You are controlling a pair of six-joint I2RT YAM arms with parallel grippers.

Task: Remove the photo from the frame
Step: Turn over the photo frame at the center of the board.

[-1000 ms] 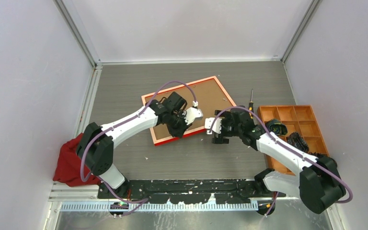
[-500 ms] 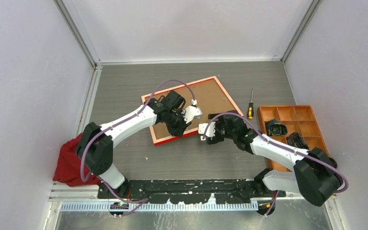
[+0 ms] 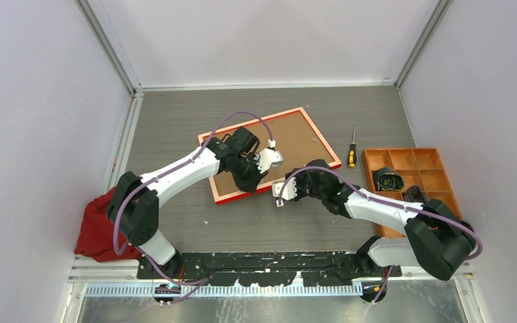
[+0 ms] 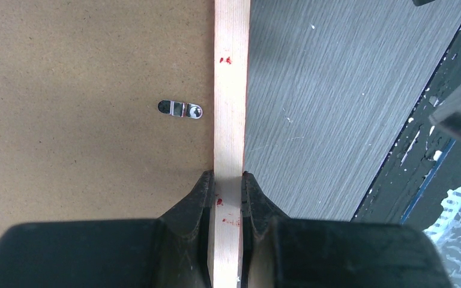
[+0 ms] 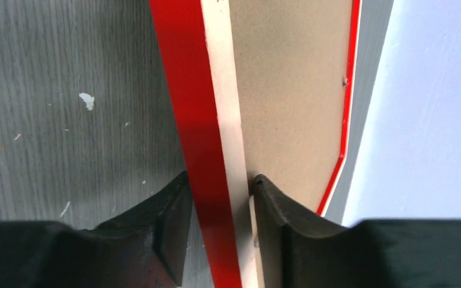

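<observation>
The photo is hidden, presumably under the board (image 3: 296, 138) of the face-down frame (image 3: 269, 118), mid-table; it is likely thin, light and easily creased, best lifted by an edge once the clip (image 4: 180, 110) is turned. The frame looks stiff and light; the left gripper (image 4: 228, 180) pinches its near rail and the right gripper is closing on it.

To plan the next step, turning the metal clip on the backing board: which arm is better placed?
Probably left: the clip lies just ahead of the left gripper, whose jaws clamp the frame. The right wrist view shows no clip; the right gripper straddles the frame.
</observation>
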